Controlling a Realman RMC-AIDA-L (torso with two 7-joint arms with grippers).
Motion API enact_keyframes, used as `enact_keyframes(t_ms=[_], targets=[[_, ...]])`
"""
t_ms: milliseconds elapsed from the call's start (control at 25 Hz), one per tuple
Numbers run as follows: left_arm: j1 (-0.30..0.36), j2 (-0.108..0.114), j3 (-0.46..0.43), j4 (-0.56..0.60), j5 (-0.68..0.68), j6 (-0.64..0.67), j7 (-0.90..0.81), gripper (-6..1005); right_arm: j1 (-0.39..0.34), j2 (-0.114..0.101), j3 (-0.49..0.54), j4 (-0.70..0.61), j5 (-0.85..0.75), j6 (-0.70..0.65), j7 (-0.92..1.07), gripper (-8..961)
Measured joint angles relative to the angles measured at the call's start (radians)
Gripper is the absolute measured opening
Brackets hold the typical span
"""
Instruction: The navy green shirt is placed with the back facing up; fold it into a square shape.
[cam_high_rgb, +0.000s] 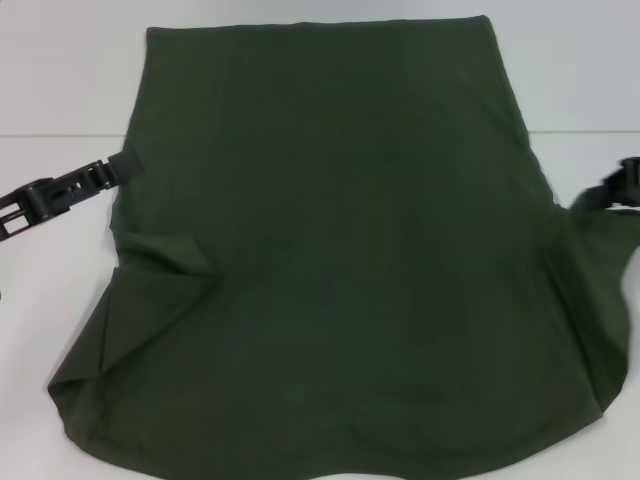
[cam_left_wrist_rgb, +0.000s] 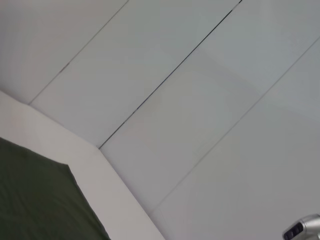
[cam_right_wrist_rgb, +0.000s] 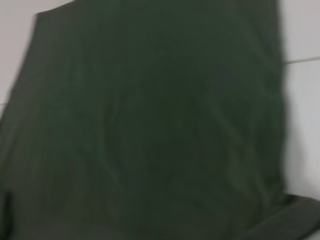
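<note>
Shirt: the navy green shirt (cam_high_rgb: 340, 250) lies spread flat on the white table (cam_high_rgb: 60, 80), plain back up, filling most of the head view; its far edge is straight, its near part flares wider
Left claw: the left gripper (cam_high_rgb: 122, 168) reaches in from the side and hovers over the shirt's left edge about halfway along; it is open above that edge, with the left sleeve already folded inward
Right claw: the right gripper (cam_high_rgb: 622, 185) sits at the shirt's right edge, where the cloth rises toward it; it is clamped on the cloth
Left sleeve area: the folded-in sleeve lies near the left edge, just nearer than the left gripper, and could crease the fold
Surroundings: only the table and a pale panelled wall (cam_left_wrist_rgb: 200, 100) show; nothing else blocks the arms
</note>
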Motion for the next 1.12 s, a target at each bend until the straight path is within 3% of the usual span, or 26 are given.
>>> enact_keyframes(t_ms=[160, 440, 680, 800, 960, 1040, 1080, 1120], targets=[[-0.002, -0.002, -0.029, -0.001, 0.000, -0.001, 0.004, 824, 0.044, 0.018, -0.005, 0.064, 0.003, 0.002, -0.002, 60], [0.004, -0.006, -0.039, -0.001, -0.012, -0.001, 0.008, 825, 0.082, 0.034, -0.012, 0.211, 0.006, 0.123, -0.030, 64], [0.003, -0.006, -0.047, -0.002, -0.012, -0.009, 0.014, 824, 0.074, 0.017, -0.006, 0.273, 0.151, 0.110, -0.072, 67], [0.003, -0.006, -0.052, -0.005, -0.013, -0.016, 0.017, 824, 0.074, 0.002, -0.005, 0.338, 0.248, 0.083, -0.138, 296], [0.002, -0.003, -0.057, -0.013, -0.014, -0.019, 0.018, 824, 0.053, -0.016, -0.005, 0.341, 0.284, 0.078, -0.165, 472], [0.003, 0.007, -0.052, -0.015, 0.001, -0.020, -0.002, 825, 0.036, -0.034, -0.005, 0.331, 0.283, 0.076, -0.156, 532], [0.004, 0.010, -0.050, -0.015, 0.009, -0.020, -0.012, 825, 0.019, -0.060, -0.008, 0.327, 0.283, 0.075, -0.141, 548], [0.007, 0.019, -0.045, -0.015, 0.034, -0.020, -0.038, 825, 0.019, -0.060, -0.008, 0.327, 0.283, 0.075, -0.141, 564]])
